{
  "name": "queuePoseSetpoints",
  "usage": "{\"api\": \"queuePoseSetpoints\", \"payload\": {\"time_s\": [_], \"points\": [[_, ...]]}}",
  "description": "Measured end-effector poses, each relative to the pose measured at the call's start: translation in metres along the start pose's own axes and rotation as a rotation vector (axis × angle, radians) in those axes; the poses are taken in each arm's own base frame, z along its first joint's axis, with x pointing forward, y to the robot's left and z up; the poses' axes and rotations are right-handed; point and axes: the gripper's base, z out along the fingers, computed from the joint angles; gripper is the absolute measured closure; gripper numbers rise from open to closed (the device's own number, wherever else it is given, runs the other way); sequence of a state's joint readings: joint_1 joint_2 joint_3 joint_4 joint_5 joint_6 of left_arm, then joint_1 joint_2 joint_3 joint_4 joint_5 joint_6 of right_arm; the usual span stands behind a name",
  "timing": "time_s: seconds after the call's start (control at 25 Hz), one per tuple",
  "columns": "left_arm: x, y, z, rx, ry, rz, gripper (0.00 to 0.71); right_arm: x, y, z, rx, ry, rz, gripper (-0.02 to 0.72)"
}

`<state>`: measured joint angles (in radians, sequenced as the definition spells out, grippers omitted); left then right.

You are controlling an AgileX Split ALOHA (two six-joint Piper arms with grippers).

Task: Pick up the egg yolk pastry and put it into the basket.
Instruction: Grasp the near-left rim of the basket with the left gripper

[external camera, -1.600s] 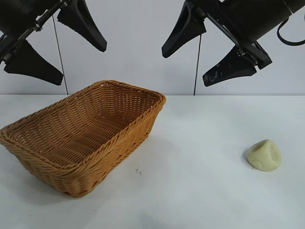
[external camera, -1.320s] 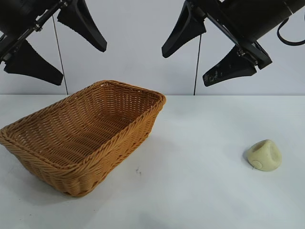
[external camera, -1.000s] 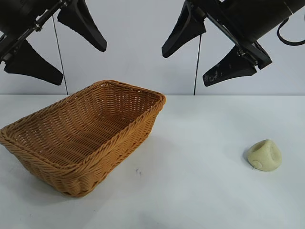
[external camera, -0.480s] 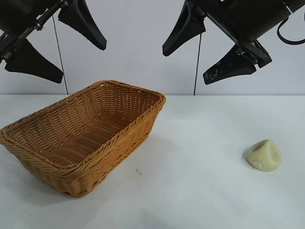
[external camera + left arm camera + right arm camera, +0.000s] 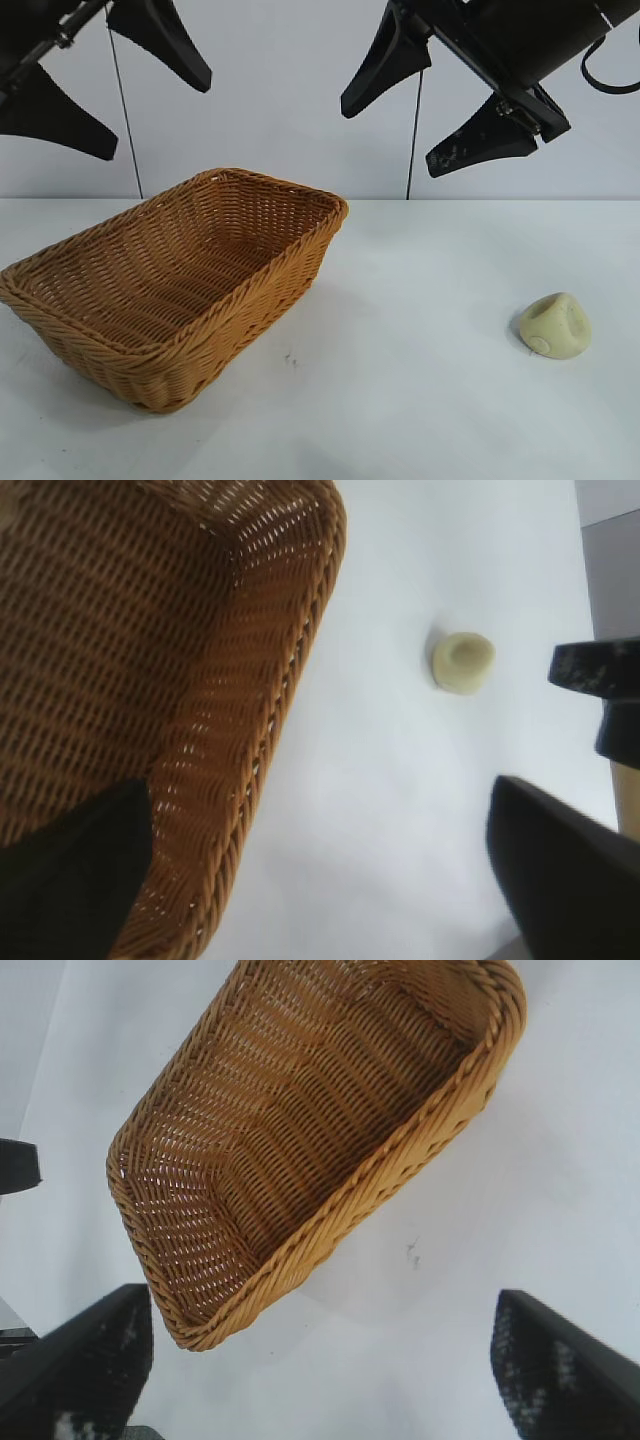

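The egg yolk pastry (image 5: 554, 326), a small pale yellow lump, lies on the white table at the right; it also shows in the left wrist view (image 5: 462, 662). The orange-brown wicker basket (image 5: 90, 325) stands at the left, empty, and shows in the left wrist view (image 5: 300, 660) and the right wrist view (image 5: 440, 1120). My left gripper (image 5: 105, 85) hangs open high above the basket. My right gripper (image 5: 430, 105) hangs open high above the table's middle, up and to the left of the pastry. Both hold nothing.
The white table (image 5: 400, 400) runs to a pale wall at the back. Two thin dark cables (image 5: 412, 140) hang down behind the arms. A small dark mark (image 5: 290, 358) lies on the table by the basket.
My left gripper has risen slightly and shifted left. The right gripper, basket and pastry have not moved.
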<state>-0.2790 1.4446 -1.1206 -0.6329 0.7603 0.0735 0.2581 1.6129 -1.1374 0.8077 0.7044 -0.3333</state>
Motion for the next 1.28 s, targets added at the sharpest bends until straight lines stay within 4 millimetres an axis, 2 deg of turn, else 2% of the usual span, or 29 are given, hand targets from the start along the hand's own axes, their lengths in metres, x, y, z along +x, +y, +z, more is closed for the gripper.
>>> {"api": "queuePoseSetpoints", "payload": {"time_s": [0.2, 0.32, 0.44, 0.6, 0.76, 0.8, 1.08, 1.28], "points": [[0.015, -0.002, -0.031, -0.067, -0.026, -0.125, 0.014, 0.0, 0.0, 0.0, 0.0, 0.001, 0.0, 0.073], [0.032, 0.005, -0.036, -0.101, 0.003, -0.225, 0.014, 0.0, 0.0, 0.0, 0.0, 0.001, 0.0, 0.073], [0.048, 0.015, -0.032, -0.132, 0.037, -0.349, 0.014, 0.0, 0.0, 0.0, 0.0, 0.001, 0.0, 0.073], [0.06, 0.032, -0.021, -0.228, 0.064, -0.432, 0.014, 0.0, 0.0, 0.0, 0.0, 0.001, 0.0, 0.073], [0.058, 0.046, -0.004, -0.328, 0.068, -0.521, 0.014, 0.0, 0.0, 0.0, -0.001, 0.002, 0.0, 0.073], [0.058, 0.046, -0.004, -0.328, 0.068, -0.521, 0.014, 0.0, 0.0, 0.0, -0.001, 0.002, 0.0, 0.073], [0.053, 0.064, 0.032, -0.388, 0.057, -0.75, 0.014, 0.0, 0.0, 0.0, -0.001, 0.003, 0.0, 0.073], [0.051, 0.076, 0.056, -0.416, 0.051, -0.811, 0.014, 0.0, 0.0, 0.0, -0.001, 0.004, 0.0, 0.073]]}}
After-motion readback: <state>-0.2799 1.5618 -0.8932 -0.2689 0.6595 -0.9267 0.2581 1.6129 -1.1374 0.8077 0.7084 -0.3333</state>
